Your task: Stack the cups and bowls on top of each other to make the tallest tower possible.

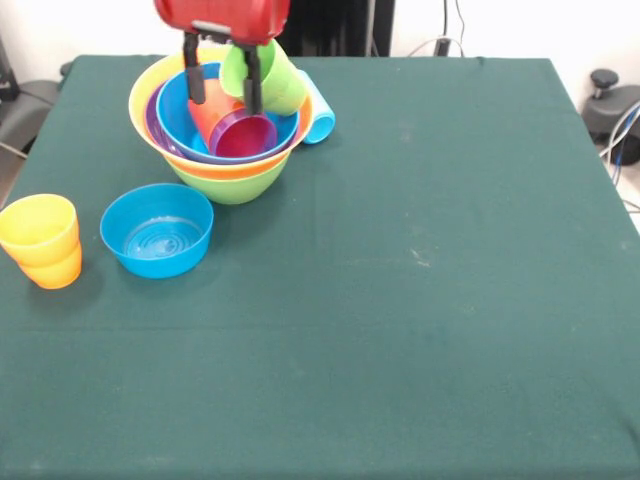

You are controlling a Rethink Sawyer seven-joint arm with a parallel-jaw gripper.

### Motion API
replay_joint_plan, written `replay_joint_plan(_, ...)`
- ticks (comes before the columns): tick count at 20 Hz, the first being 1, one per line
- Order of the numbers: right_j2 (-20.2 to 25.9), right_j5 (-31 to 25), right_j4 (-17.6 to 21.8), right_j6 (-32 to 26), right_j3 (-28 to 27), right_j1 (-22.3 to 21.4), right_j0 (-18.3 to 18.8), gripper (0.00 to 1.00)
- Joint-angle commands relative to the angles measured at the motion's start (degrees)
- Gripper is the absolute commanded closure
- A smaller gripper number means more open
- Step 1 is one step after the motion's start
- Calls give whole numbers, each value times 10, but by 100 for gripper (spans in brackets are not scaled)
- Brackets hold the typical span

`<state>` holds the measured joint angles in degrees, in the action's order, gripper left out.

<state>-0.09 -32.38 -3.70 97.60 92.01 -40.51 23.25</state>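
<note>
Front view: gripper directly above tower.

Glossy red arm housing, two black jaws beneath

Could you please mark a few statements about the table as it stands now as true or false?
1. The lone blue bowl stands upright and empty. True.
2. The yellow cups sit inside the tower. False: they stand apart near the table's edge.
3. The hand is over the tower. True.
4. The tower's base is purple. False: it is lime green.
5. The light blue cup stands upright. False: it lies sideways behind the tower.
</note>
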Motion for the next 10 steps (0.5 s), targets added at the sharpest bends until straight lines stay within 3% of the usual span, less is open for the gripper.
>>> replay_joint_plan(1,55,-69,21,-10,-34,37,12,0)
replay_joint_plan(10,52,-39,27,3,-46,59,10,0)
